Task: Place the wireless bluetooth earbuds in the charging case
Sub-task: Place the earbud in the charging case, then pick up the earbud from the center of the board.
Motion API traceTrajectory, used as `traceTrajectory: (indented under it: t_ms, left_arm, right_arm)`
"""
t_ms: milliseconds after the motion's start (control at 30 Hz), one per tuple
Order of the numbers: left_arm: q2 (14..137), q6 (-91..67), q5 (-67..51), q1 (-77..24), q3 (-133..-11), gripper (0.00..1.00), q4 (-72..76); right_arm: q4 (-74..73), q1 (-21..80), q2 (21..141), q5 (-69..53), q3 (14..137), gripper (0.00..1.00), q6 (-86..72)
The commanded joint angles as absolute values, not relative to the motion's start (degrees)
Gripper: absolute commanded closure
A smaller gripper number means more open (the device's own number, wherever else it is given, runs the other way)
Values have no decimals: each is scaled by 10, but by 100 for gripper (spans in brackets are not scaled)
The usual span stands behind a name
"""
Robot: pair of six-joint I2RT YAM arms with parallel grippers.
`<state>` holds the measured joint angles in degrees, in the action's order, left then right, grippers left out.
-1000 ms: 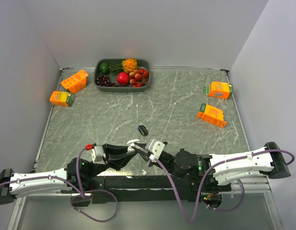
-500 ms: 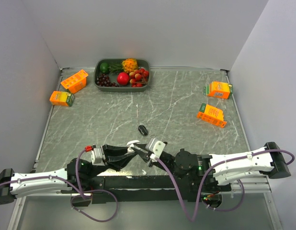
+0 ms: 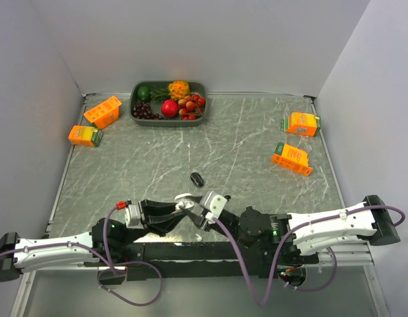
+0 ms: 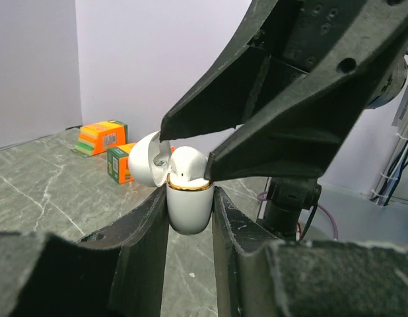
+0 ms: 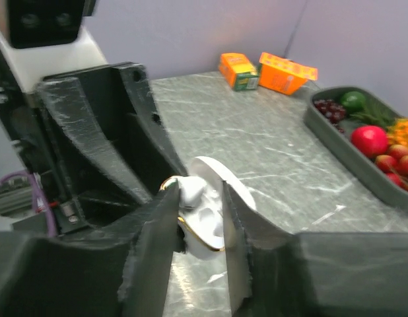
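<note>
— What did the left end effector have?
— It was clenched on the white charging case, held upright with its lid swung open.
— And the right end effector?
— Its fingers flanked the white earbud, which sat in the case's mouth. I couldn't tell whether they gripped it or stood free.
— Anything else?
— One black object lay on the bench, beyond both end effectors and apart from them.

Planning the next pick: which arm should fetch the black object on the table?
Right, probably. The left gripper is shut on the open charging case; the right gripper flanks only the white earbud in it.
</note>
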<state>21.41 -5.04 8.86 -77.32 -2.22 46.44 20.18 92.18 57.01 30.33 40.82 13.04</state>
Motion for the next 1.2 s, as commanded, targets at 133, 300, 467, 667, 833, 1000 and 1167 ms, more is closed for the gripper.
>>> traceTrajectory:
  t_ms: [133,300,467,667,833,1000,1167]
  left_arm:
    - [200,-44,96,-772,-11,99,505]
    - [199,-44,103,-771,-11,99,500]
    - [174,-46,122,-771,-9,99,476]
    - [149,-53,140,-772,-5,99,458]
    - [131,-75,165,-772,-8,99,442]
    - [118,-86,168,-771,-11,99,427]
    - [76,-103,197,-771,-21,99,382]
  right_arm:
    - [202,929,528,346,429,29,129]
    - [193,930,493,368,432,22,119]
    - [135,930,414,414,419,23,92]
    - [2,928,376,445,400,25,-39]
    - [-112,928,395,391,399,26,-141]
    - [-147,928,447,359,438,40,-185]
    - [-192,919,459,338,433,53,-227]
